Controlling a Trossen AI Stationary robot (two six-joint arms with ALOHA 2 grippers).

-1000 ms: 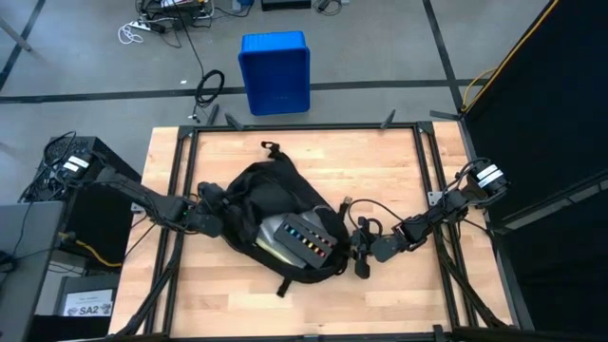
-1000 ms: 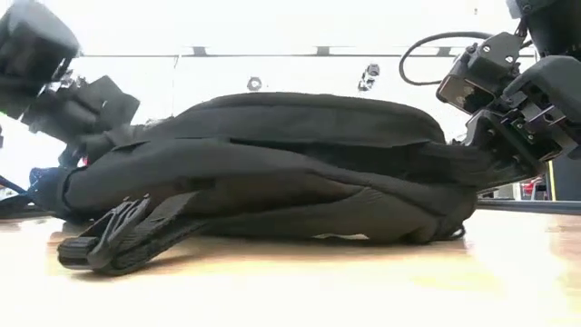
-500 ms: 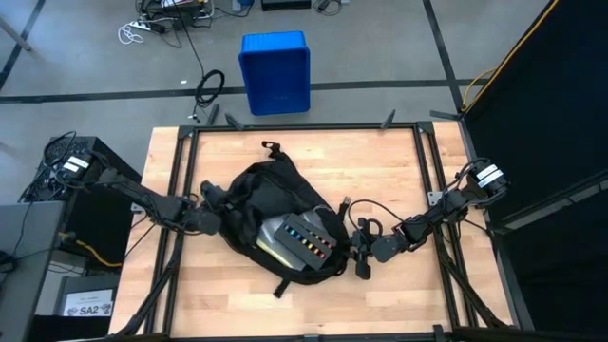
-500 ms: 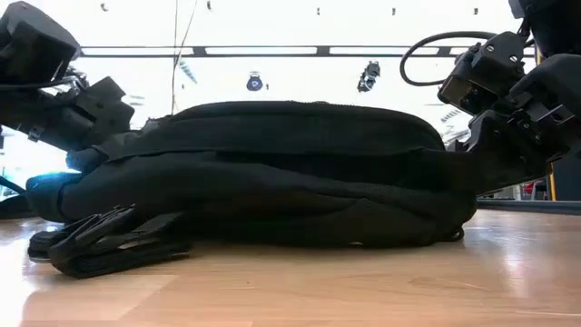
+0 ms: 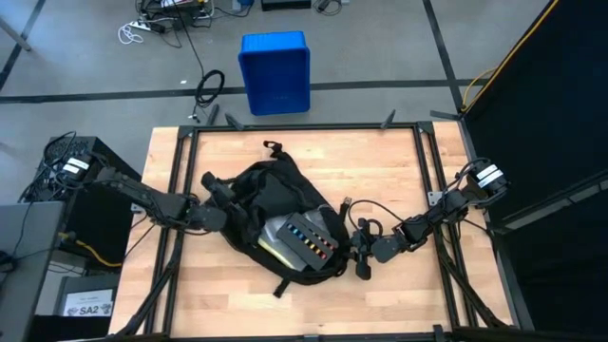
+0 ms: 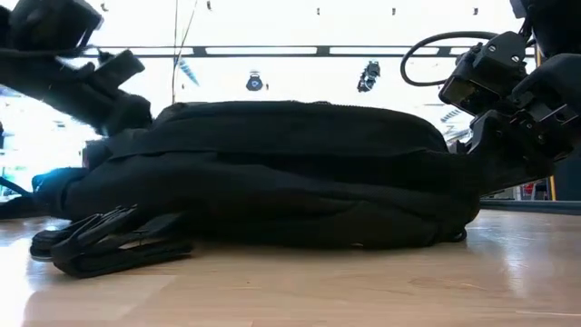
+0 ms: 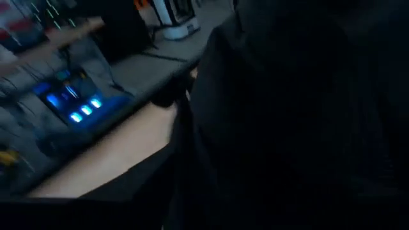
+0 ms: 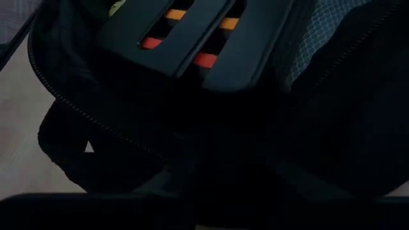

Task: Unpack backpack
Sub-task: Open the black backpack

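1. High view: left gripper [image 5: 220, 189] has let go of the backpack [image 5: 275, 195] at its left side and lifted a bit; fingers now look spread, nothing held.
2. Means the left-side hold is dropped, probably a regrip before pulling contents out; unpacking not yet started.
3. Backpack lies flat mid-table, slightly toward the front edge, main zip open, fabric slumped.
4. Grey case with coloured strips [image 5: 306, 239] sits in the opening, still inside.
5. Right gripper [image 5: 359, 249] is at the bag's right rim; can't tell if clenched or holding fabric.
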